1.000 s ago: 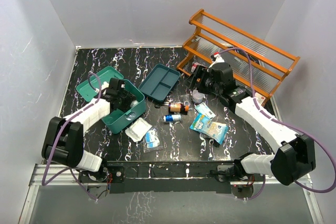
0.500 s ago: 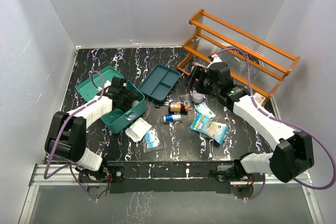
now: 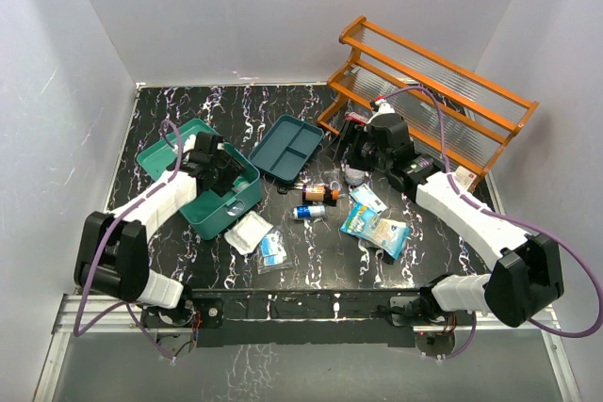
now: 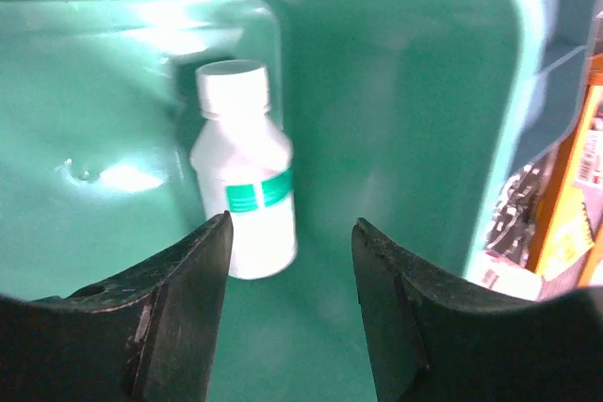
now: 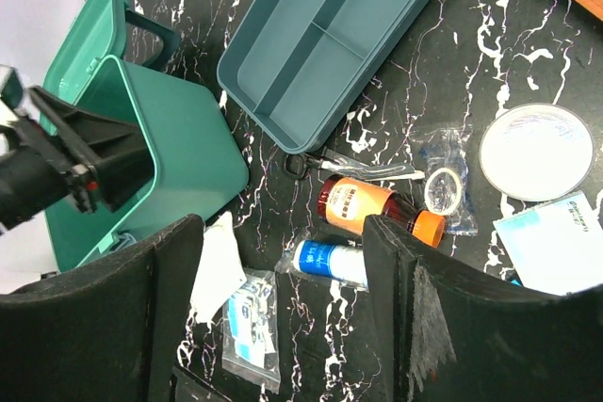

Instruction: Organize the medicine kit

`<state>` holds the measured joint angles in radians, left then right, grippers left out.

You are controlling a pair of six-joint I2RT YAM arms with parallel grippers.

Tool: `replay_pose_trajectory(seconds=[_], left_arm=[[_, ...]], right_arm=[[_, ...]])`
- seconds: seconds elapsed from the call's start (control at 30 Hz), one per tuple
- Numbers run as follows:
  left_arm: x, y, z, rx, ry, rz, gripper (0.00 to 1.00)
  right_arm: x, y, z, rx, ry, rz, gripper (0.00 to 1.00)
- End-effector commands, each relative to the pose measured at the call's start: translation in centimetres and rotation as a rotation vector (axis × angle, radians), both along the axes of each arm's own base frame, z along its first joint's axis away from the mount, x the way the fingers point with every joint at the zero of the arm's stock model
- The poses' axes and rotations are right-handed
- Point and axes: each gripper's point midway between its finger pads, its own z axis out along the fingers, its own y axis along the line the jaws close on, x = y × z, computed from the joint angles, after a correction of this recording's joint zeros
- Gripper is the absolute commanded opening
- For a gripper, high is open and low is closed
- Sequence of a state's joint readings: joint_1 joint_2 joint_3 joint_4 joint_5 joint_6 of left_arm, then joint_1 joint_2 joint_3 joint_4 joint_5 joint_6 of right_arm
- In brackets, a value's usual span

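The teal medicine kit (image 3: 219, 217) stands open at the left, its lid (image 3: 158, 153) laid back. Its insert tray (image 3: 287, 146) lies apart on the table, empty. My left gripper (image 3: 215, 167) is inside the kit, open and empty. In the left wrist view the gripper (image 4: 287, 256) hangs over the kit floor (image 4: 311, 327), just short of a white bottle with a green label (image 4: 243, 171) lying there. My right gripper (image 3: 352, 151) is open and empty, high above the loose items; in its wrist view (image 5: 283, 298) it is over a blue-labelled tube (image 5: 332, 262).
A brown bottle with an orange cap (image 5: 372, 206), scissors (image 5: 349, 167), a tape ring in a bag (image 5: 443, 190), a round white disc (image 5: 535, 151), a white gauze packet (image 5: 217, 261) and a bag of plasters (image 5: 250, 327) lie near kit and tray. Blue packets (image 3: 379, 230) lie right. An orange rack (image 3: 424, 91) stands far right.
My left gripper has risen a little inside the kit. My right gripper has barely moved. The loose items have not moved.
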<state>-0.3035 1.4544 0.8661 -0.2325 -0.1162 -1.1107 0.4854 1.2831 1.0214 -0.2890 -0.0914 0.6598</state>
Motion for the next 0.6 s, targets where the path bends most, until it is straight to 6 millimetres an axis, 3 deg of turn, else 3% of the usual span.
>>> replay_pose_trajectory(seconds=[0.0, 0.23, 0.37, 0.57], left_arm=[[0.4, 0.3, 6.6, 0.033, -0.129, -0.068, 0.53], [-1.0, 0.0, 12.1, 0.105, -0.279, -0.285, 0.56], [-0.2, -0.6, 16.1, 0.218, -0.440, -0.488, 0.56], [-0.5, -5.4, 21.7, 0.233, -0.704, -0.882, 0.58]], right_arm=[[1.5, 0.6, 3.0, 0.036, -0.075, -0.032, 0.67], [2.7, 0.5, 1.5, 0.026, -0.017, -0.119, 0.67], [3.5, 0.0, -0.3, 0.018, 0.056, -0.209, 0.67], [3.9, -1.5, -2.7, 0.002, 0.158, -0.368, 0.67]])
